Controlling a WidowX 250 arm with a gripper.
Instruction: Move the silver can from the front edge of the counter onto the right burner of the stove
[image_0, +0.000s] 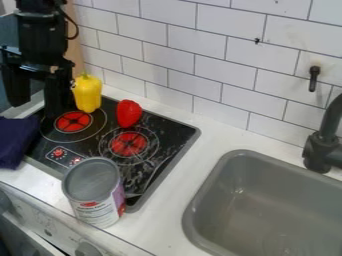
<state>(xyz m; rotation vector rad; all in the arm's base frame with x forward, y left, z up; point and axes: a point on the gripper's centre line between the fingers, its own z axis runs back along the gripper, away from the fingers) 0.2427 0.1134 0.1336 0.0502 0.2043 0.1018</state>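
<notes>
At the upper left my gripper (39, 106) hangs with its two fingers spread apart and nothing visible between them. Close to its right finger stands a yellow bell pepper (87, 93), upright at the stove's back edge. A red pepper-like toy (129, 113) rests on the black stovetop (175, 131), to the right of the yellow one. The dark blue cloth (16, 142) lies at the left edge, below the gripper. At the stove's front stands an open-topped can (100, 209), its label facing forward.
A grey sink (237, 210) is set into the white counter (175, 200) at the lower right, with a dark faucet (322, 150) beside it. A tiled wall (194, 45) runs behind the stove. Control knobs (87, 249) line the front below the counter.
</notes>
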